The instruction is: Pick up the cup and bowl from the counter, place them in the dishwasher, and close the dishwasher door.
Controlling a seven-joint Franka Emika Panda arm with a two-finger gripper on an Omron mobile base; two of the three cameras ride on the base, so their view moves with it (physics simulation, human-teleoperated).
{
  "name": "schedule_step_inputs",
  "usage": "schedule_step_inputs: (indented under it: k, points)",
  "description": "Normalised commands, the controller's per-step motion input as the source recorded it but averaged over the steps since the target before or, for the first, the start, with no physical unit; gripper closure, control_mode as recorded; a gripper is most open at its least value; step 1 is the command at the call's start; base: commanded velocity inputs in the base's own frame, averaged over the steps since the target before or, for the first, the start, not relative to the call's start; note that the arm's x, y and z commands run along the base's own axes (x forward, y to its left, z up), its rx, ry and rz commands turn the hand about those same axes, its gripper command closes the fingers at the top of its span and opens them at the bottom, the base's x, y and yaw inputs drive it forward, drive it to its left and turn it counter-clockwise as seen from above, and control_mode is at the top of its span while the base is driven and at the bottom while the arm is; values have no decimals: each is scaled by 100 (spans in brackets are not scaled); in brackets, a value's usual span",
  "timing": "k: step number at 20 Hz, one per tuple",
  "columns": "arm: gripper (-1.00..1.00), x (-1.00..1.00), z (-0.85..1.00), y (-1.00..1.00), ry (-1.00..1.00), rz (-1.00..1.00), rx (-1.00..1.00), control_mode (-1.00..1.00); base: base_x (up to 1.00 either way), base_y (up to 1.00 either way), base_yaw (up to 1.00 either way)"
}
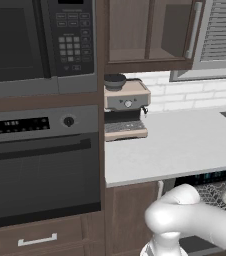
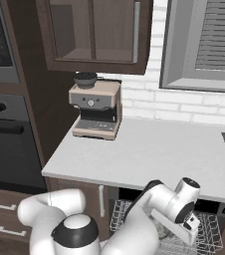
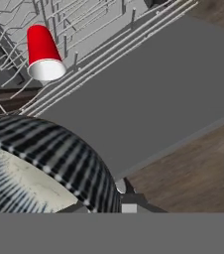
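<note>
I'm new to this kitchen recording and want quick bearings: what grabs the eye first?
A bright red cup lies in the grey wire rack of the open dishwasher. Close to the hand camera looms the striped bowl, gripped above the lowered dishwasher door. An espresso machine stands on the pale counter.

Honestly, nothing here is readable. The microwave (image 1: pixel 40 45) has a keypad (image 1: pixel 70 37) full of little pale buttons, but the markings are just blurry smudges. Same story with the oven (image 1: pixel 40 165), whose control strip (image 1: pixel 16 125) shows a row of tiny pale marks I can't make out. The espresso machine (image 2: pixel 95 109) carries no legible brand either.
</note>
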Motion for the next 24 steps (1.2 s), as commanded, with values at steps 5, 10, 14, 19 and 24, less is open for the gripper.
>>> schedule_step_inputs:
  k: [5,10,14,19,24]
  points:
    - [100,0,-30,0,0,0,-12,-100,0,0,0]
    - [100,0,-21,0,-3,0,-9,-100,0,0,0]
    - [100,1,-6,0,1,0,-5,-100,0,0,0]
    - [100,12,6,0,5,-2,0,-100,0,0,0]
    - [100,45,23,0,0,-8,0,-100,0,0,0]
